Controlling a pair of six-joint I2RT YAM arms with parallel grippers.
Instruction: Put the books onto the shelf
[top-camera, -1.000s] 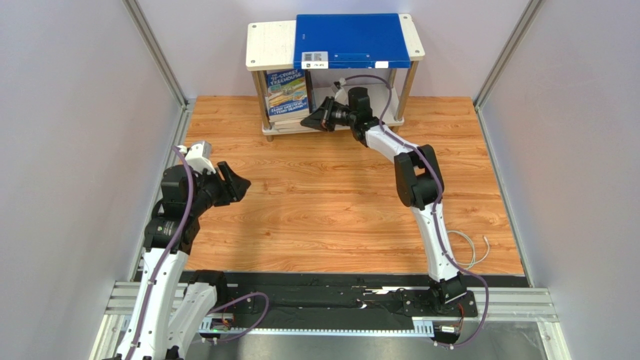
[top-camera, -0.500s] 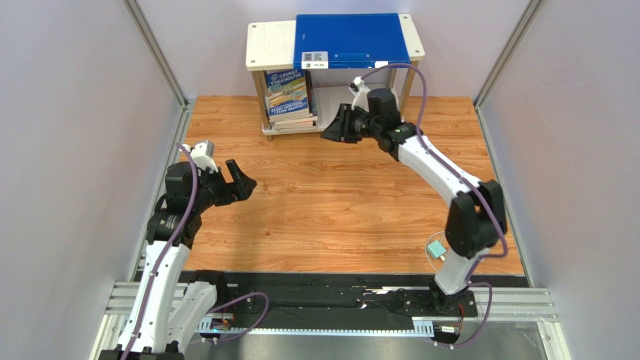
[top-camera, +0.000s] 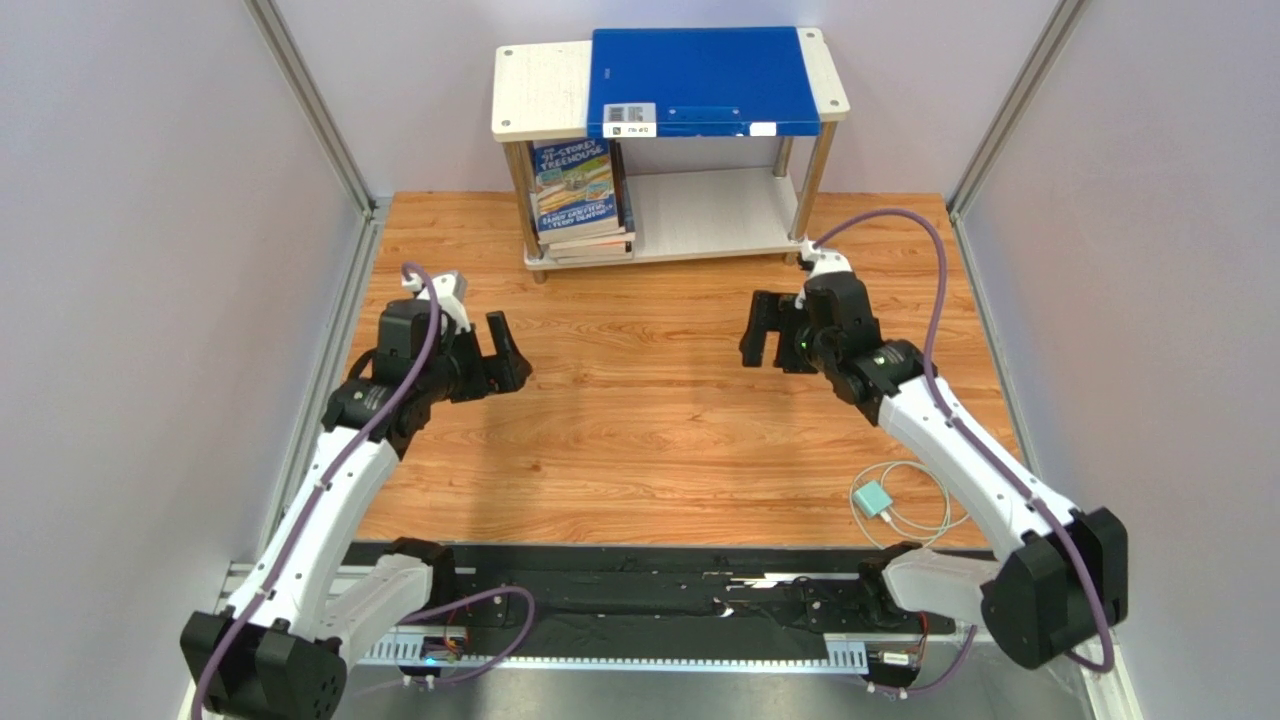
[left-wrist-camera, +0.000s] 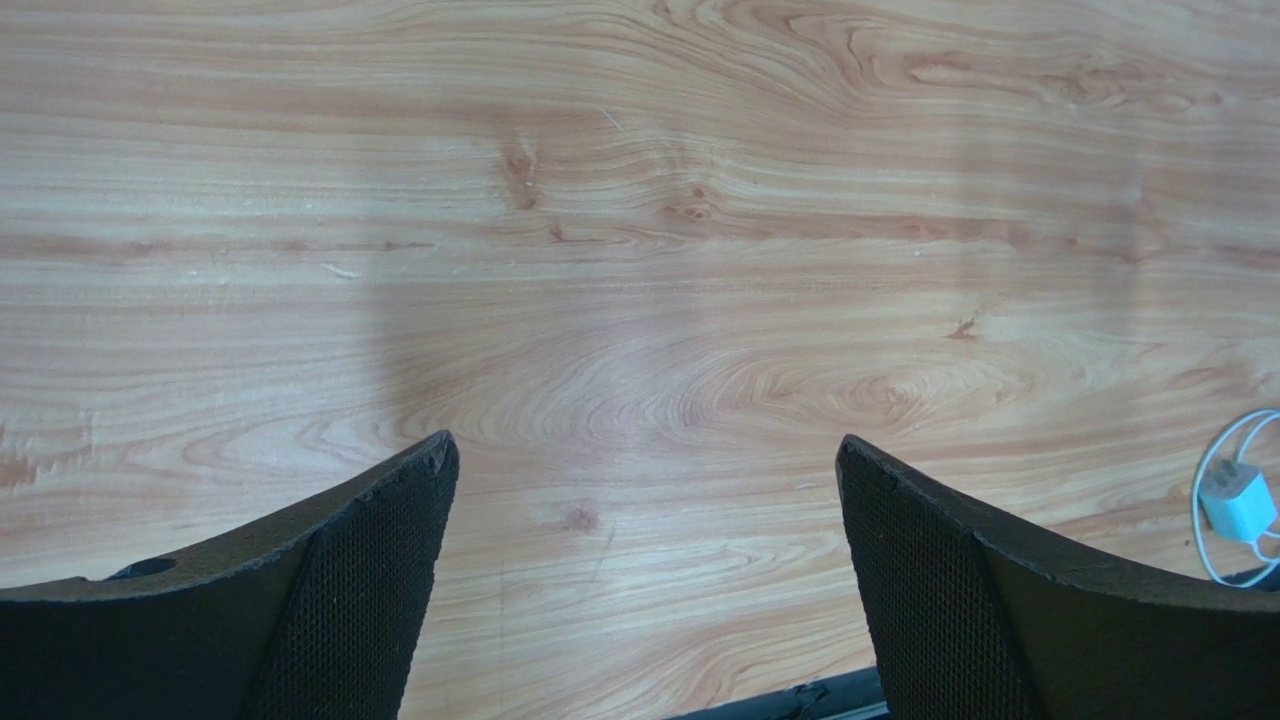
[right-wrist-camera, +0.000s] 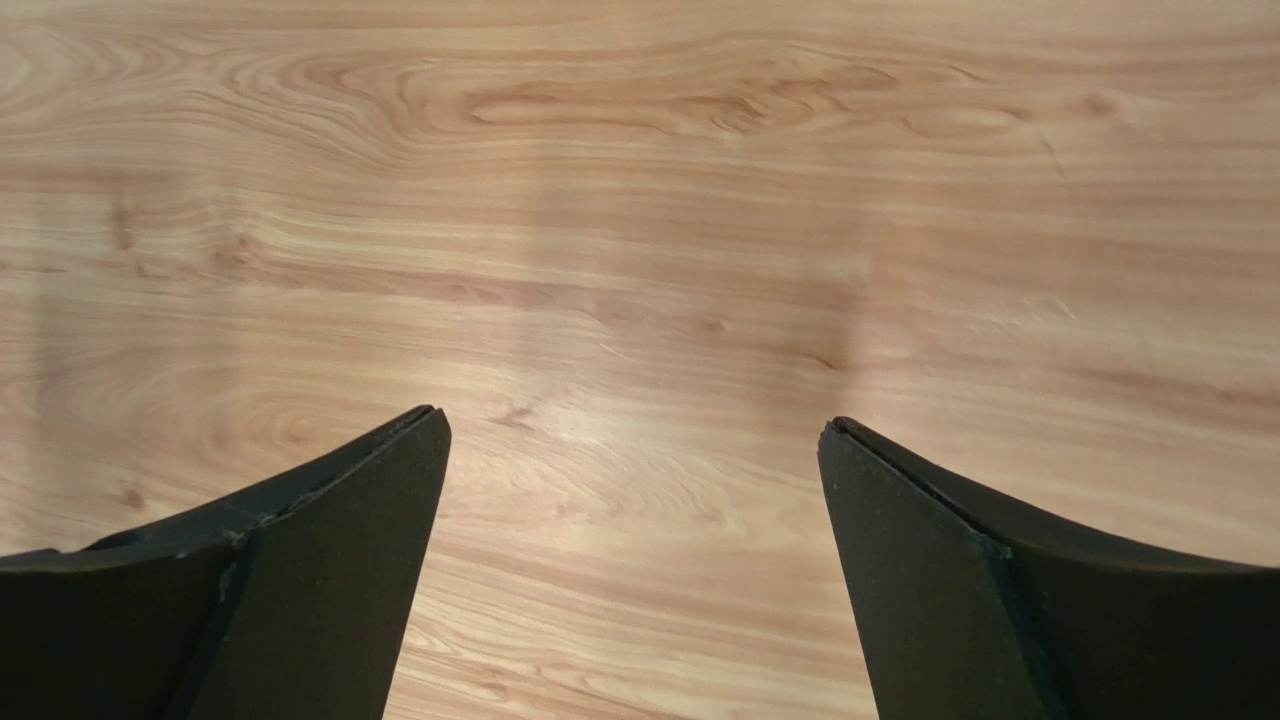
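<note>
The books (top-camera: 579, 192) lie stacked flat at the left end of the shelf's (top-camera: 718, 213) lower board, a blue cartoon cover facing up. My left gripper (top-camera: 484, 365) hovers over the wooden table on the left, well short of the shelf, open and empty. My right gripper (top-camera: 769, 333) hangs over the table in front of the shelf's right half, also open and empty. In the left wrist view the left gripper (left-wrist-camera: 643, 444) shows only bare wood between its fingers. The right gripper (right-wrist-camera: 633, 420) shows the same in the right wrist view.
A large blue folder (top-camera: 703, 83) with a white label lies on the shelf's top board. A small mint-green charger with its cable (top-camera: 879, 503) lies near the table's front right, also seen as the charger (left-wrist-camera: 1237, 500) in the left wrist view. Grey walls close in both sides.
The right arm has pulled back from the shelf's lower tier toward the near right, and its jaws have opened. The left arm has come down a little, its jaws spreading wider.
</note>
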